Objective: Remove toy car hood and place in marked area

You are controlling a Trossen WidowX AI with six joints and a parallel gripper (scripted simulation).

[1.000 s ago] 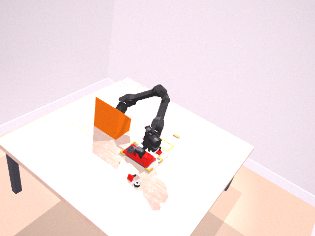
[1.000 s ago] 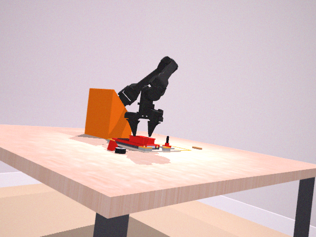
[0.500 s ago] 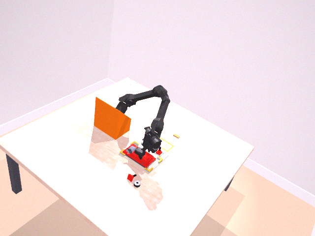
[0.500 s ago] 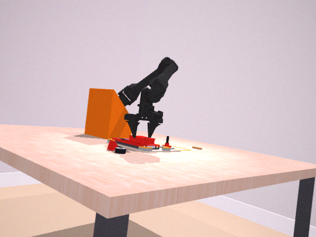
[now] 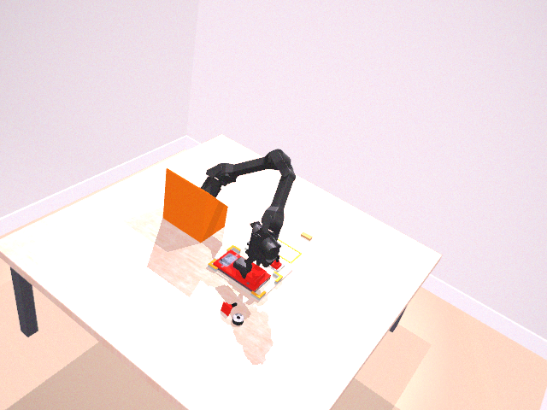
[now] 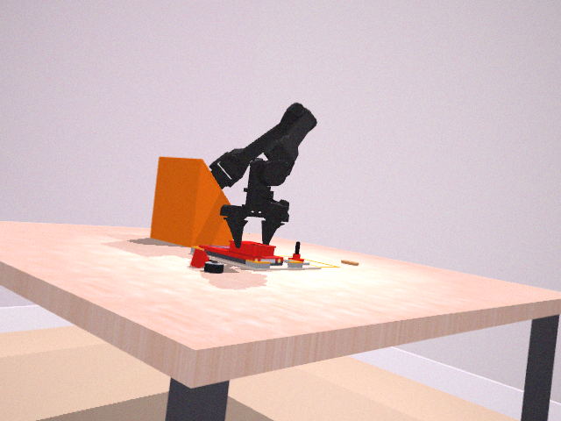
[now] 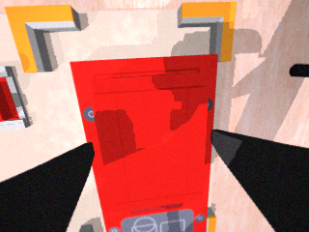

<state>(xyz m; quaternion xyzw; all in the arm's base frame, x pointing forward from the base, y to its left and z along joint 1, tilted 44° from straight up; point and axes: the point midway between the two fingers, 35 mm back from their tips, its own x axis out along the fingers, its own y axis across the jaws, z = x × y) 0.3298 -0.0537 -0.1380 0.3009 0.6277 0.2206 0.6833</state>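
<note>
A: Where was the hood?

B: On the toy car, not lifted yet. The hood was the raised red block on top of the flat red body, sitting between orange corner brackets. The gripper hung just above it, jaws wide apart and holding nothing, one black finger at each long edge of the block.

A: Risks?

B: My guess: fingers sat right at the edges, so a slightly off descent could land a tip on top of the block and not beside it. A shallow grip might slip, though the hood looked thick and raised. Closing could also nudge the whole car out of its brackets. The marked area was a yellow outline just beside the car, with a small red post near it that the swing across could clip.

A: Surface, room?

B: Pale wood counter on dark legs. Orange wedge block in front of the arm's base, a loose wheel and a red piece in front, a small tan peg off to the side. Plain light walls, white baseboard, tan floor.
</note>
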